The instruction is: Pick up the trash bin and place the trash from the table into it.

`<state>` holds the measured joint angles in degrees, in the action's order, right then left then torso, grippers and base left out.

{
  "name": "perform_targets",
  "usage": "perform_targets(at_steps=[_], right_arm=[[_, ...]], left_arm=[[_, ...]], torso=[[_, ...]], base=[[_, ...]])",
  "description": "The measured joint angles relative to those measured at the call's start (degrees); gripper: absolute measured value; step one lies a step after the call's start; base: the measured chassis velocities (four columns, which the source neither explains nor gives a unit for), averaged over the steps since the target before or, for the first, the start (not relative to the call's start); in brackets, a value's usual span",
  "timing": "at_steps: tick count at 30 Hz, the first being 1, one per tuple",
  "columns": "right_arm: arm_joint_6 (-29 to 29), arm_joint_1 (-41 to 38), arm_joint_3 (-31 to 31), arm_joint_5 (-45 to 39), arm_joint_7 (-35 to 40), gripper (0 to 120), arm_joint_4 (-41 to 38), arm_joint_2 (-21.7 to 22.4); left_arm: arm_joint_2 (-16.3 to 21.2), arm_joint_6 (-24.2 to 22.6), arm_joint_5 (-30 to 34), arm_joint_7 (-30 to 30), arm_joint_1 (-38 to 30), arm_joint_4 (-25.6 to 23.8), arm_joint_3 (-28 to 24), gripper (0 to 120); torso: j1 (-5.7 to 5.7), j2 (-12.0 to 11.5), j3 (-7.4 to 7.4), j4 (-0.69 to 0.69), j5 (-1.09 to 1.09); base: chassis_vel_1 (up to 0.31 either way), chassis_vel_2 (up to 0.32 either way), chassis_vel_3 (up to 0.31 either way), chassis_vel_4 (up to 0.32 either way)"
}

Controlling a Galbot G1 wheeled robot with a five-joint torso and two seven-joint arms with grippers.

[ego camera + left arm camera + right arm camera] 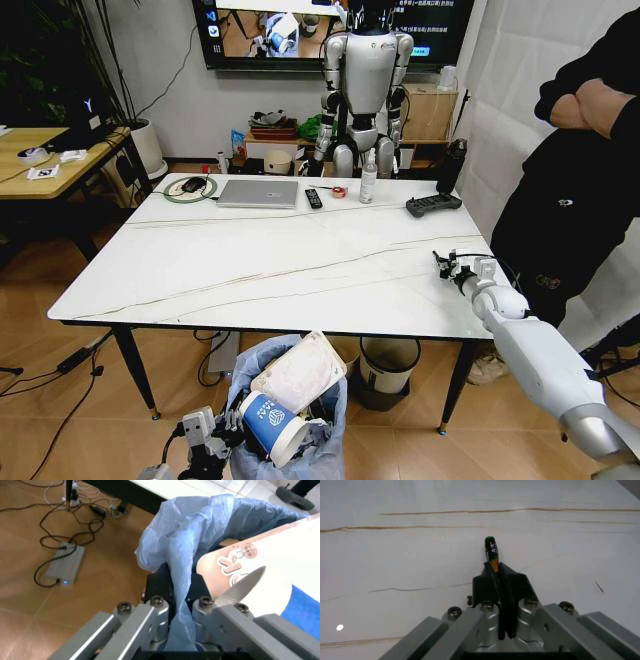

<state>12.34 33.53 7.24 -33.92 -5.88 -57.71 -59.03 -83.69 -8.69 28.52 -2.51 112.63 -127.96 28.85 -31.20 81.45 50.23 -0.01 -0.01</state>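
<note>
Across my head camera stretches the white veined counter [290, 255], with a laptop [259, 193], a remote [313, 198], a spray bottle [368, 178] and a black controller [433, 205] lined up along its far edge. Near that far side I see no litter on its surface.

Below the near edge, on the floor side, I have the trash bin [290, 425], lined with its crinkly light-blue bag [200, 528]. It is stuffed: a pale cardboard pack [300, 372] sticks up out of it, and a blue-and-white paper cup [272, 425] lies tilted against the rim.

My left tool [215, 440] sits low at the bin's left side. From the left wrist camera its fingers [160, 587] are clenched on the bag's gathered plastic at the bin's edge, so I am holding the bin by that rim.

My right arm reaches over the counter's right edge, and the right tool [447, 266] hovers just above the surface there. In the right wrist camera its fingers [512, 583] are pinched tight on a thin dark stick-like piece [492, 555] with a green tip and an orange band, which points out over the bare marble.
</note>
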Motion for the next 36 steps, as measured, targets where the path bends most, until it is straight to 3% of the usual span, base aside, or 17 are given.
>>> perform_targets(at_steps=[9,15,20,21,23,24,25,27,28,36], right_arm=[[0.19,1.01,0.42,-1.40,0.33,0,-3.91,1.05],[0.37,9.92,4.82,-9.20,3.58,0,-22.20,5.26],[0.41,14.20,6.87,-10.40,4.80,0,-27.86,6.38],[0.45,17.49,8.88,-11.66,5.53,0,-32.06,7.31],[0.45,17.49,8.88,-11.66,5.53,0,-32.06,7.31],[0.49,18.74,9.90,-12.27,5.82,0,-33.77,7.71],[0.51,20.40,11.64,-12.82,6.17,0,-36.42,8.37],[0.49,24.88,15.02,-13.78,6.91,0,-43.07,9.48],[0.53,26.92,16.42,-14.32,7.43,0,-46.11,9.77],[0.86,36.25,21.45,-15.18,8.79,0,-58.31,10.09]], left_arm=[[0.41,0.02,0.07,0.01,-0.05,-0.12,-0.01,1],[1.86,0.02,0.02,0.01,-0.29,-0.31,-0.66,1],[2.57,0.03,0.05,0.01,-0.55,-0.26,-0.99,1],[3.02,0.03,0.08,0.01,-0.68,0.10,-1.34,1],[3.02,0.03,0.08,0.01,-0.68,0.10,-1.34,1],[3.19,0.03,0.08,0.02,-0.77,0.26,-1.49,1],[3.48,0.06,0.09,0.02,-0.87,0.50,-1.58,1],[4.00,0.08,0.22,0.02,-1.15,0.76,-1.91,1],[4.14,0.09,0.31,0.02,-1.25,0.81,-2.01,1],[4.82,0.12,0.33,0.03,-1.60,1.13,-2.46,1]], torso=[[-0.01,-0.02,0.02,0.02,0.03],[-0.01,-0.01,0.00,0.01,-0.02],[-0.01,-0.01,0.00,-0.01,0.05],[0.00,-0.01,0.00,-0.04,-0.03],[0.00,-0.01,0.00,-0.04,-0.03],[0.00,-0.01,0.00,0.03,0.03],[-0.01,-0.01,0.01,0.02,0.09],[0.01,0.00,-0.01,-0.01,-0.09],[0.00,-0.01,0.00,0.00,0.03],[0.00,0.00,0.00,0.01,0.01]], base=[[0.000,0.000,0.000,0.000],[0.000,0.000,0.000,0.000],[0.000,0.000,0.000,0.000],[0.000,0.000,0.000,0.000],[0.000,0.000,0.000,0.000],[0.000,0.000,0.000,0.000],[0.000,0.000,0.000,0.000],[0.000,0.000,0.000,0.000],[0.000,0.000,0.000,0.000],[0.000,0.000,0.000,0.000]])
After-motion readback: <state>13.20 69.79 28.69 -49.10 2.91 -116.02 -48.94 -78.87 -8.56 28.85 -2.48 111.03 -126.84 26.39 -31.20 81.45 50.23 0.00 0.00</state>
